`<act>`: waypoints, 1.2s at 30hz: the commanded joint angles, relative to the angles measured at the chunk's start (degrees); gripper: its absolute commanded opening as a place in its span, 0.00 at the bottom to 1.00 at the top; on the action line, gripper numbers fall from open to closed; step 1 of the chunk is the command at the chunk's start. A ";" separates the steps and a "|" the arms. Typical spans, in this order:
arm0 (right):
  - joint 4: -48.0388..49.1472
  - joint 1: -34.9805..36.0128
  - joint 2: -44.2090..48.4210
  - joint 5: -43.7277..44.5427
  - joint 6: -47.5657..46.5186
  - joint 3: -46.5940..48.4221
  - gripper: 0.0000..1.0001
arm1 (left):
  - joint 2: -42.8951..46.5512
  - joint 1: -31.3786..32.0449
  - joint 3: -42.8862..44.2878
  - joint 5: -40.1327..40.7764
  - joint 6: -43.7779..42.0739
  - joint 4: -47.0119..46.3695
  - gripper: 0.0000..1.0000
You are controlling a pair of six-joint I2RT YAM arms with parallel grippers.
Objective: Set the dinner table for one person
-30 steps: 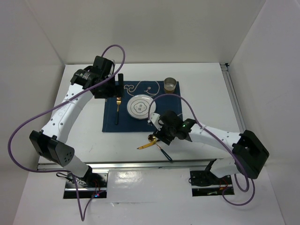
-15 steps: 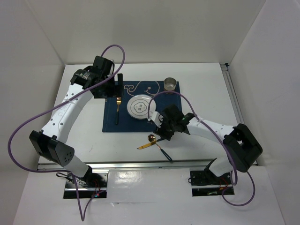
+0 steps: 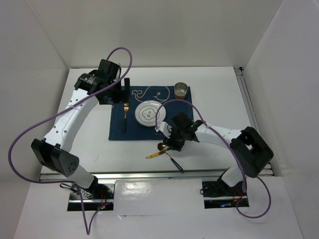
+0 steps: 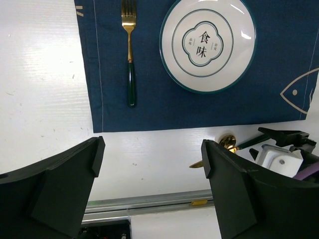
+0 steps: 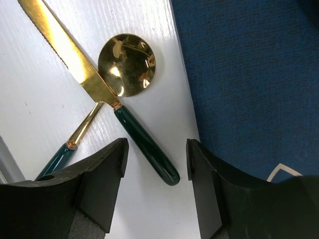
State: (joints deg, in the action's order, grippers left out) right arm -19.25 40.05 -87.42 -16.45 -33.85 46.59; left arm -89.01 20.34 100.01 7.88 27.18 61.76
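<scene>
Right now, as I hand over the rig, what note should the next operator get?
Left gripper: jaws open, empty, above the placemat's far left part.
Right gripper: jaws open, straddling the green handle of the knife, not gripping.
Done: fork left of the plate on the placemat; cup at its far right corner.
To do: knife and spoon lie crossed on the dinner table, off the placemat's near edge.
</scene>
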 commanded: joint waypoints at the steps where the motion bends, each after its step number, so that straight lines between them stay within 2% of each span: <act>1: 2.63 -0.24 -1.17 0.10 -0.96 1.22 0.61 | 2.18 -0.30 0.45 0.91 -0.55 0.21 0.98; 5: 5.00 -0.24 -3.45 2.90 -0.96 0.70 0.55 | 2.18 -0.30 -0.07 0.91 -0.55 0.21 0.98; 8: 6.59 -0.24 -4.08 4.66 -0.96 -0.01 0.55 | 2.18 -0.30 -0.07 1.52 -0.55 0.21 0.98; 14: 7.82 -0.24 -3.55 5.29 -0.96 -1.59 0.38 | 2.18 -0.83 -0.07 1.52 -0.55 0.21 0.98; 22: 7.29 0.99 -2.50 6.60 -1.57 -1.59 0.22 | 2.70 -1.35 -0.60 1.52 -0.55 0.21 0.98; 24: 5.63 0.99 -2.50 6.60 -1.57 -0.89 0.13 | 2.70 -1.35 -0.60 1.52 -0.55 0.21 0.98; 27: 2.65 0.99 -1.89 6.08 -2.10 1.92 0.07 | 2.70 -1.35 -1.13 1.52 -0.55 0.21 0.98; 32: -2.54 2.05 1.28 6.08 -2.10 5.26 0.04 | 2.70 -1.35 -1.13 1.52 -0.55 -0.32 0.98; 36: -6.15 2.57 7.76 5.37 -0.09 7.72 0.02 | 2.70 -1.35 -1.13 1.52 -0.55 -0.32 0.98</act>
State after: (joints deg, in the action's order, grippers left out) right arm -22.31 41.95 -86.35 -10.90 -35.09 49.98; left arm -88.49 19.27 99.09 8.73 27.16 61.87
